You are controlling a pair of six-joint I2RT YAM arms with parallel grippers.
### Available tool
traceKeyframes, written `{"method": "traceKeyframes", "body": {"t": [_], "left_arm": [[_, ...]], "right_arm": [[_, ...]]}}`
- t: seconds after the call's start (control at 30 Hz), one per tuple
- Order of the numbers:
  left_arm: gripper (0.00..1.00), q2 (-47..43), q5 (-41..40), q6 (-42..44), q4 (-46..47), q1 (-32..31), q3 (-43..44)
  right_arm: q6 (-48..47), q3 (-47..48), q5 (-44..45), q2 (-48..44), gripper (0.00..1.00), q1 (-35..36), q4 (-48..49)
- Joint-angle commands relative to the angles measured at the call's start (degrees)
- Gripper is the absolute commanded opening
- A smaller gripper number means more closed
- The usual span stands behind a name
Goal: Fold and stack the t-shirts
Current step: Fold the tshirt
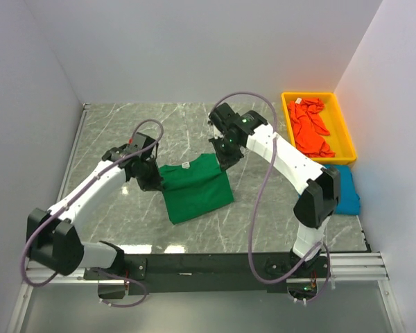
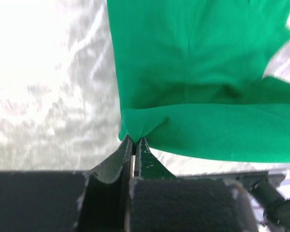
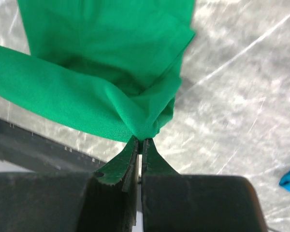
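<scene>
Both my grippers are pinching the green t-shirt (image 1: 194,189), which is held up mid-frame over the marble table (image 1: 111,132). My left gripper (image 2: 134,140) is pressing its 2 fingers together on a bunched corner at the shirt's left edge, cloth spreading up and right from the tips. My right gripper (image 3: 140,140) is clamping a gathered fold at the upper right corner. Blue t-shirt (image 1: 348,193) is lying at right, partly behind my right arm. Orange-red t-shirt (image 1: 310,128) is sitting in the yellow bin (image 1: 308,95), upper right.

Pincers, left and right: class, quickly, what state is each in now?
Left pincer: closed on the green t-shirt edge.
Right pincer: closed on the green t-shirt too.
</scene>
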Motion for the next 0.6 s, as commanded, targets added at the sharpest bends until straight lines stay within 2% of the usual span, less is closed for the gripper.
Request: {"method": "traceKeyframes", "body": {"t": [0.0,0.37,0.57], "left_arm": [[0.01,3.43,-0.77,4.79,4.7,2.65,2.58],[0.01,14.59,-2.44,5.77,14.8,8.63,2.93],[0.01,18.73,-2.35,5.15,20.52,9.42,1.09]], "right_arm": [[-2.33,4.83,0.45,3.58,0.0,-2.28,2.31],[-1.98,13.62,-1.91,18.25,0.0,-6.59,9.52],[-1.72,8.81,-0.6,19.84,0.02,-6.94,17.42]]}}
